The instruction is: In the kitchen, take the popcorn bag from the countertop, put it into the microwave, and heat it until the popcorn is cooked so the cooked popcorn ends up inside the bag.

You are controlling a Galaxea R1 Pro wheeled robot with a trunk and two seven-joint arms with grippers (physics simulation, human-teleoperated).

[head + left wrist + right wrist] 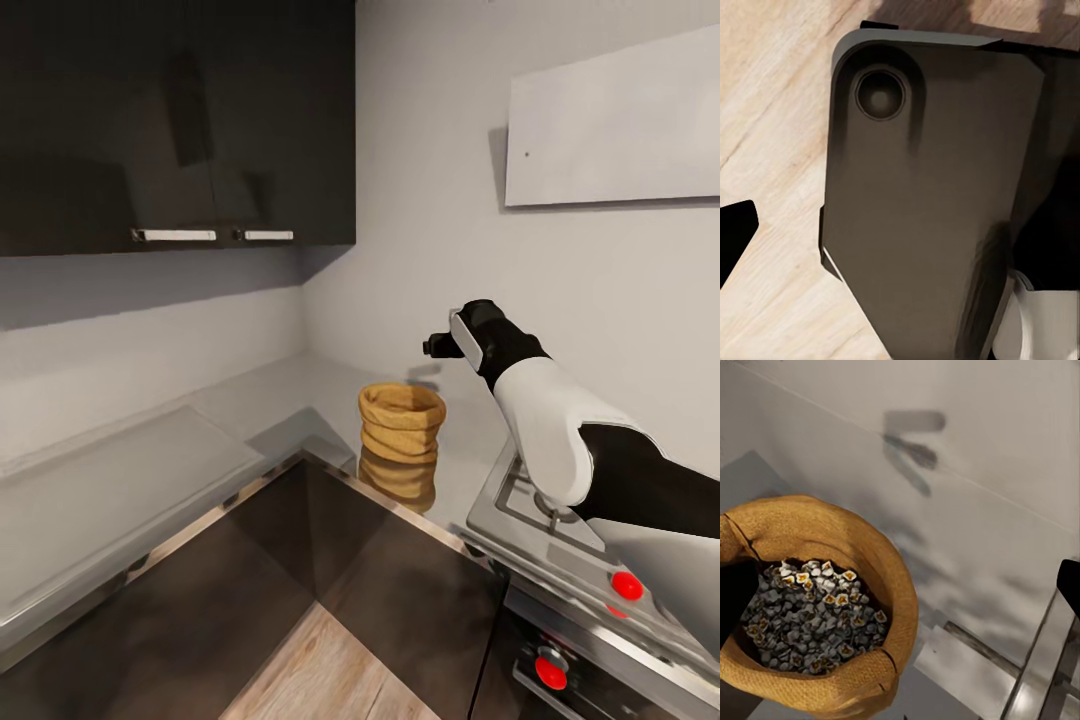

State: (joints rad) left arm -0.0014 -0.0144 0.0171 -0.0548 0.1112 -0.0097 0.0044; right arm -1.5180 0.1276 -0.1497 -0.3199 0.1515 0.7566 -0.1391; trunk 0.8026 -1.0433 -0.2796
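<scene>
Holding pale kernels, popcorn bag [870, 555] stands on countertop [280, 395].

The popcorn bag [401, 424] is made of a rough, woven-looking tan material with wrinkled sides, and a matt finish is seen on it. The countertop [150, 470] is smooth, light grey and glossy, so the bag is mirrored in it. The upper cabinets [175, 120] are finished in dark, shiny panels. Brushed steel is shown on the hob [540, 525]. A pale wood grain is seen on the floor [772, 112].
</scene>
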